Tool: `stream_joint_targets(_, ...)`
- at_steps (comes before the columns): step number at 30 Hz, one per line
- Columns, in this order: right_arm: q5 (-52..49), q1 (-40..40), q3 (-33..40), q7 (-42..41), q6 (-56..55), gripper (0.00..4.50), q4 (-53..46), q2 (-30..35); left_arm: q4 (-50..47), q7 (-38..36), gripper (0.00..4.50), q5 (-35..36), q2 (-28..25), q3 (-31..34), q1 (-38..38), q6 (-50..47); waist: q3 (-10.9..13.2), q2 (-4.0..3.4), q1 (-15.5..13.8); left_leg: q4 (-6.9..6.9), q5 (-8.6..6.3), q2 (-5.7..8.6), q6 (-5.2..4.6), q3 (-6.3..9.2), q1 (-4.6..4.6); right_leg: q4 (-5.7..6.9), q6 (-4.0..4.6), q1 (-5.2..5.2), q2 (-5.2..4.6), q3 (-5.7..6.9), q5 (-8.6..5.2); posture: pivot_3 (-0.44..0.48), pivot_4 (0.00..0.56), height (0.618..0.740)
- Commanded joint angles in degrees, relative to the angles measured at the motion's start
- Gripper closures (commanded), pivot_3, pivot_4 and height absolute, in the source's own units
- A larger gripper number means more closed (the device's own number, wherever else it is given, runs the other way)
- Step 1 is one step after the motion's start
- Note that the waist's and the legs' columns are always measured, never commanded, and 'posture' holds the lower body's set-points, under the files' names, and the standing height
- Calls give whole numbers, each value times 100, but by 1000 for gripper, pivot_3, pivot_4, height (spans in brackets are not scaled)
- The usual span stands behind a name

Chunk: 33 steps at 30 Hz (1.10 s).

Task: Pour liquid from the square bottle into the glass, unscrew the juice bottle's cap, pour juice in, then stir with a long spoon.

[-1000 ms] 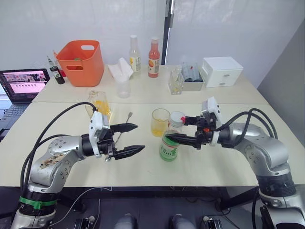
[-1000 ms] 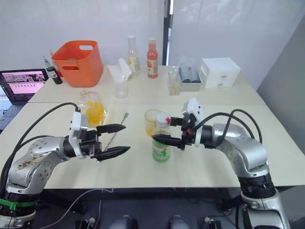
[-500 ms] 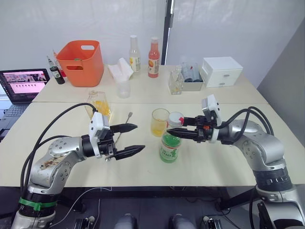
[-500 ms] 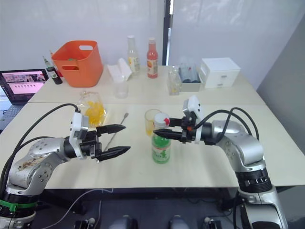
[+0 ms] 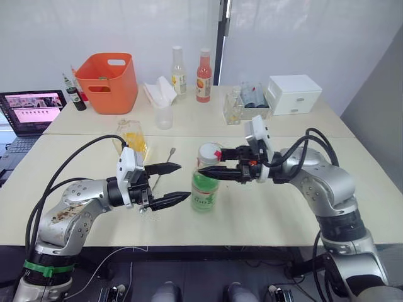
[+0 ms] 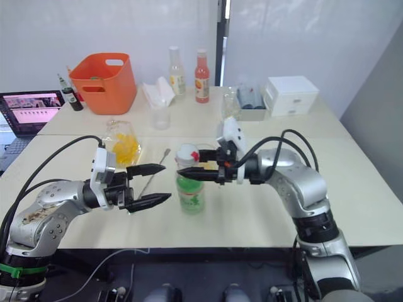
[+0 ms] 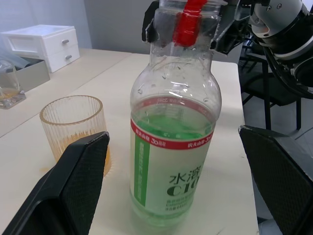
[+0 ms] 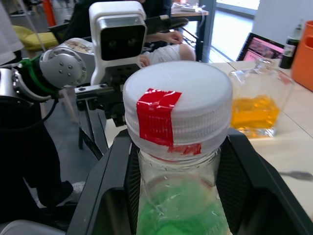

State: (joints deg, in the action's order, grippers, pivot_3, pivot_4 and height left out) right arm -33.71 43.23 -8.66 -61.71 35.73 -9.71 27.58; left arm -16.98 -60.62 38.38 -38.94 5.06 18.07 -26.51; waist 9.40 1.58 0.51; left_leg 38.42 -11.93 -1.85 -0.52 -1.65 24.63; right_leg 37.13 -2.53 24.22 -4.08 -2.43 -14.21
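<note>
Juice bottle (image 5: 204,182) hangs just off the table (image 5: 283,211) from my right claw, moving towards my left, its white cap (image 5: 209,153) with red tape not yet off, and the glass (image 7: 73,128), with some orange liquid in it, sits just behind. My right claw (image 5: 203,170) pinches the neck just under the cap; my left claw (image 5: 181,182) waits spread beside the body. I judge the clean way is to close the left on the body first, then shift the right up onto the cap and twist, keeping the bottle upright and clear of the glass.
</note>
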Motion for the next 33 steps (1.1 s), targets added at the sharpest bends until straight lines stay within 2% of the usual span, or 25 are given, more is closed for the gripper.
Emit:
stream_joint_targets(1, 198, 107, -36, -165, -365, 2934, 155, -11, -97, -61, 0, 64, -61, 59, 118, -1, 0, 0, -13, 0, 0, 1, 0, 0, 1, 0, 0, 0, -1, 0, 0, 0, 150, 715)
stream_joint_targets(21, 564, -116, -109, -249, -513, 2934, 500, 98, -107, -142, 0, 78, -120, 90, 65, -36, 0, 0, -1, -1, 0, 1, 0, 0, -2, 1, 0, -2, -1, 0, 0, 0, 150, 715)
stream_joint_targets(22, 525, -100, -65, -229, -484, 1869, 505, 87, -92, -155, 0, 77, -132, 87, 80, -42, 0, 0, -1, -1, 0, 0, 0, 0, -2, 2, 0, -2, -1, 0, 0, 0, 150, 715)
stream_joint_targets(27, 347, -11, 142, -210, -380, 180, 432, 94, 38, -236, 0, 66, -218, 22, 255, -120, 0, 0, 4, -1, 0, 0, 0, -1, 0, 2, 0, 3, 0, 0, 0, 0, 150, 715)
stream_joint_targets(28, 324, 4, 186, -213, -361, 64, 405, 109, 66, -269, 0, 65, -238, 0, 309, -157, 0, 0, 4, -1, 0, 0, 0, 0, 0, 2, 0, 2, 1, 0, 0, 0, 150, 715)
stream_joint_targets(33, 39, -8, 510, -142, -85, 64, 6, 323, 108, -280, 0, 112, -257, -106, 742, -458, 0, 0, -11, 0, 0, 1, 0, 1, 2, 0, 0, 1, 0, 1, 0, 0, 150, 715)
